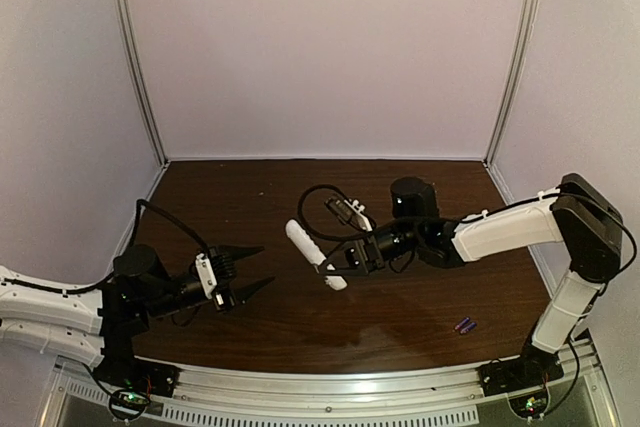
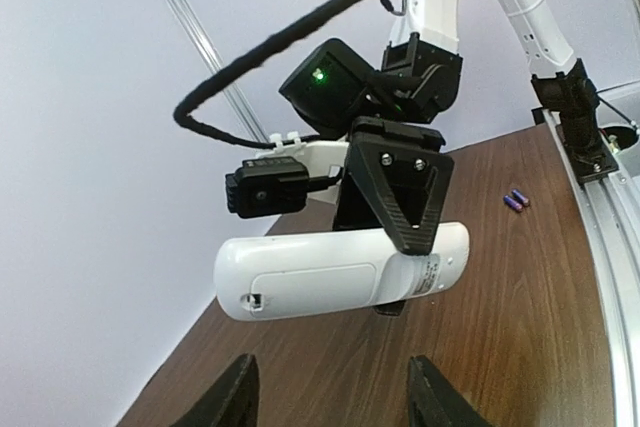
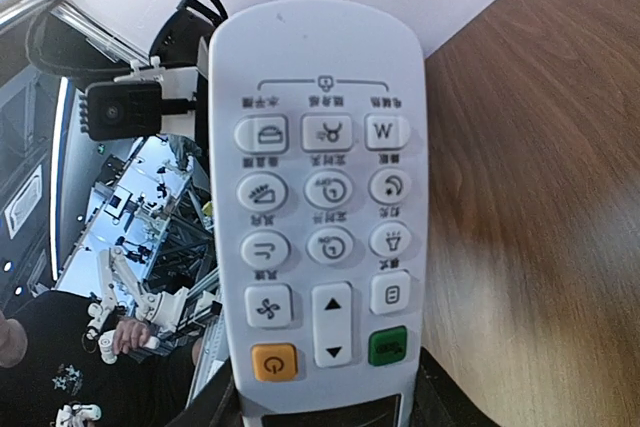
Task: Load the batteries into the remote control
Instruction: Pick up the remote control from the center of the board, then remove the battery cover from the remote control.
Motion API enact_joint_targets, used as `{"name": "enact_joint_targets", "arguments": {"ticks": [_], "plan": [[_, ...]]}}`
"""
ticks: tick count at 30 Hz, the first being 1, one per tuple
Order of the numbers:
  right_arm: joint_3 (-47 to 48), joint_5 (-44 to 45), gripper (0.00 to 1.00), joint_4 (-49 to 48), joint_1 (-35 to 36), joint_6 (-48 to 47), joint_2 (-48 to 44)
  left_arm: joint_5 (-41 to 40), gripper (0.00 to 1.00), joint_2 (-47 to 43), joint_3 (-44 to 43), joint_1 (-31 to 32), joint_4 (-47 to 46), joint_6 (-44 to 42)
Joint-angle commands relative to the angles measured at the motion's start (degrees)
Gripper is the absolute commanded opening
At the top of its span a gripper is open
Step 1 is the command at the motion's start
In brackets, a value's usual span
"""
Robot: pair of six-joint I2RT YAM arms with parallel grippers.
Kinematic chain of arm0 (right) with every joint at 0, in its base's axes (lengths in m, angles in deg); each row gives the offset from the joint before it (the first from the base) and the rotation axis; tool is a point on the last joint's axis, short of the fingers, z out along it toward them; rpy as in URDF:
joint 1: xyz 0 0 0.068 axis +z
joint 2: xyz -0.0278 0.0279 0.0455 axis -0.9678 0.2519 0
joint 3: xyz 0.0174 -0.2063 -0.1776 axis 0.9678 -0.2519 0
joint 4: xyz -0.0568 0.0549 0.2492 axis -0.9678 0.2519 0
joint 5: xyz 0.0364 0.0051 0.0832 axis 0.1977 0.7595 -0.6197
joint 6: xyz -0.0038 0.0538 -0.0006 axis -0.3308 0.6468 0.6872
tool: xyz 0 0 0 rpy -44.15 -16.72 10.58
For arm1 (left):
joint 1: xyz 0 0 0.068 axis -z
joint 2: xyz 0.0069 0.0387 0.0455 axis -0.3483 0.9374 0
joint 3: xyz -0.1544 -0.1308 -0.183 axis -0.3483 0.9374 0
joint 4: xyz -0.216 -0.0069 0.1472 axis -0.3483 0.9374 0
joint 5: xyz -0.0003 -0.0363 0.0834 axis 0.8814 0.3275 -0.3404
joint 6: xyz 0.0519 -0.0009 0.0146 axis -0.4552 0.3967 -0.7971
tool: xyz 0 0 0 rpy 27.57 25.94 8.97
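**Right gripper holds the remote up in the air**

The right gripper (image 1: 343, 267) is clamped tight on the remote control (image 1: 312, 250). Its black fingers (image 2: 412, 197) squeeze the remote near one end. The remote is white and long. It hangs in the air over the middle of the brown table (image 1: 250, 197) and does not touch the wood. From above, one end points far and left, and the held end points near and right.

The right wrist view shows the side with the buttons. There are rows of small white ones, an orange button (image 3: 275, 362) and a green button (image 3: 388, 347).

The left wrist view shows the smooth back of the remote. The lid (image 2: 310, 282) on the back is shut.

The left gripper (image 1: 268, 264) is on the left, near the remote but not touching it. Its two pointy jaws are apart, with only air between them, and they point at the remote.

The two batteries (image 1: 465, 325) lie side by side on the table, near the front on the right. They are small and purple-blue. They are well apart from the remote and from both grippers.
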Motion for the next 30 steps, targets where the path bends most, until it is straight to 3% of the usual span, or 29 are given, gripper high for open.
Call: {"name": "enact_joint_targets", "arguments": {"ticks": [1,4,7,30], "plan": [[-3.83,-3.44,0.26,-37.07,-0.23,28.76,2.07,-6.40,0.51,2.42,-3.12,2.29,-2.88,-9.22],[-5.55,-2.38,0.26,-57.77,-0.22,44.26,5.73,-7.73,0.51,4.02,-4.74,2.41,-3.56,-10.60],[-5.56,-1.80,0.26,-70.94,-0.22,54.90,10.05,-7.85,0.51,6.03,-6.26,2.40,-3.19,-11.27],[-7.98,-2.92,0.27,-59.45,2.42,44.31,5.30,-2.63,0.50,11.61,-11.32,-1.64,2.22,-2.24]]}}
